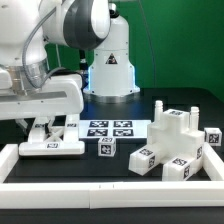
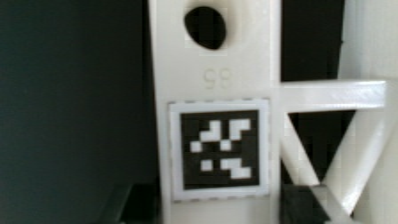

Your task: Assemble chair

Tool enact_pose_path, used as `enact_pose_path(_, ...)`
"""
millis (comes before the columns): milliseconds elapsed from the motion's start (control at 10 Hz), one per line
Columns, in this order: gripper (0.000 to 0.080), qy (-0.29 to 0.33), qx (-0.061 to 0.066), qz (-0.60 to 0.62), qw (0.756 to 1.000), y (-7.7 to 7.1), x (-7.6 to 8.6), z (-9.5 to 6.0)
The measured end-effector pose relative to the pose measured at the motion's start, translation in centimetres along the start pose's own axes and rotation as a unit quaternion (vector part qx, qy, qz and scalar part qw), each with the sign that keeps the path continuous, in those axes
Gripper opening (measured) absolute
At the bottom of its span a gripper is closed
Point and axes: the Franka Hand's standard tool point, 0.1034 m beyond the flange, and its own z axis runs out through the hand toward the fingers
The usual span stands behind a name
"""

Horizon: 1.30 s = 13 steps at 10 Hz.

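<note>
My gripper (image 1: 46, 128) is low over the table at the exterior view's left. Its dark fingers (image 2: 146, 203) sit tight against both sides of a white chair bar (image 2: 217, 60) with an oval hole and a square tag. That piece (image 1: 52, 146) lies flat on the black table. In the wrist view a slanted white strut (image 2: 329, 95) branches off it. A white stepped chair structure (image 1: 176, 133) stands at the exterior view's right. A small tagged cube (image 1: 106, 147) lies between.
The marker board (image 1: 110, 128) lies flat at mid-table behind the cube. A low white border rail (image 1: 110, 187) runs along the front and turns up at both sides. The arm's white base (image 1: 110, 65) stands at the back.
</note>
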Motion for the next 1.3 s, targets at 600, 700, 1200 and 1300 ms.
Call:
enact_pose_path(600, 0.0638, -0.016, 0.016, 0.012, 1.000, -0.3, 1.2, -1.4)
enact_pose_path(700, 0.0638, -0.030, 0.028, 0.027, 0.999, -0.6, 1.4, -1.9)
enact_pose_path(1200, 0.0649, -0.146, 0.070, 0.045, 0.986, -1.5, 2.2, -2.0)
enact_pose_path(1300, 0.0649, -0.166, 0.074, 0.040, 0.982, -1.7, 2.5, -1.9)
